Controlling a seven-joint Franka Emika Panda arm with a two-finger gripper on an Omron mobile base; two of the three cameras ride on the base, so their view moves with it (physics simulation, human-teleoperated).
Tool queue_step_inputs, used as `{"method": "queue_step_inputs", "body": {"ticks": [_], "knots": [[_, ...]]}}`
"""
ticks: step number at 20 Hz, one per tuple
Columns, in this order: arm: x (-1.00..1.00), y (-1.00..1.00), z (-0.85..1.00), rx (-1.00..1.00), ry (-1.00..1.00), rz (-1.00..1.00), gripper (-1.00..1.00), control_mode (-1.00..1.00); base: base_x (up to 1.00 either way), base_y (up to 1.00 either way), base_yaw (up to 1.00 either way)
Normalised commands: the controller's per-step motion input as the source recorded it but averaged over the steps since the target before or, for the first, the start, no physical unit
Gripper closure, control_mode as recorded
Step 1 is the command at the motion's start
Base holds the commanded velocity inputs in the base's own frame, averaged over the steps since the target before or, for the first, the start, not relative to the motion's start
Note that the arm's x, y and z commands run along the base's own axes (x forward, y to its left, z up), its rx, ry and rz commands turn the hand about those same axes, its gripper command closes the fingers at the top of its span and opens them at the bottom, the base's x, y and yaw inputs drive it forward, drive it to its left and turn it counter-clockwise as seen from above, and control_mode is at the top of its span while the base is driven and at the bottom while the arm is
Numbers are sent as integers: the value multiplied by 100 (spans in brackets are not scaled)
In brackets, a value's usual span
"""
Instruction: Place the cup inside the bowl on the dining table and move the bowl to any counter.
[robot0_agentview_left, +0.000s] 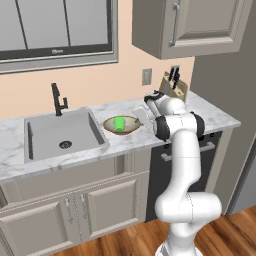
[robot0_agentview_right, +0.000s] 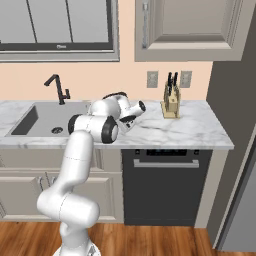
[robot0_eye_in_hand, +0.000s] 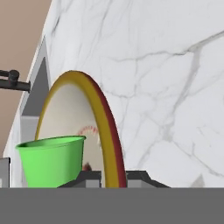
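The counter (robot0_agentview_left: 210, 117) carries the sink (robot0_agentview_left: 60, 132) at 9 o'clock of the bowl (robot0_agentview_left: 129, 129). The bowl rests on the marble, with the cup (robot0_agentview_left: 119, 123) lying on its side inside it. The gripper (robot0_eye_in_hand: 113, 177) pinches the bowl's rim at 3 o'clock, jaws narrow. I judge this the last step; next it should release and lift away.

A: How many cups and bowls? 
B: One green cup (robot0_agentview_left: 119, 123), one bowl (robot0_agentview_left: 131, 128)

A: Sinks and faucets? 
B: One sink (robot0_agentview_left: 60, 135), one black faucet (robot0_agentview_left: 58, 99)

A: Anything else? 
B: One knife block (robot0_agentview_right: 171, 102), two wall outlets (robot0_agentview_right: 152, 79)
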Motion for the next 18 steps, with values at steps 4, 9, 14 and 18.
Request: {"method": "queue_step_inputs", "body": {"ticks": [4,9,14,18], "knots": [[0,0,0,0,0,0,-100,-100,0,0,0],[0,0,0,0,0,0,-100,-100,0,0,0],[-5,0,0,0,0,0,-100,-100,0,0,0],[-27,-1,0,0,0,0,-100,-100,0,0,0]]}}
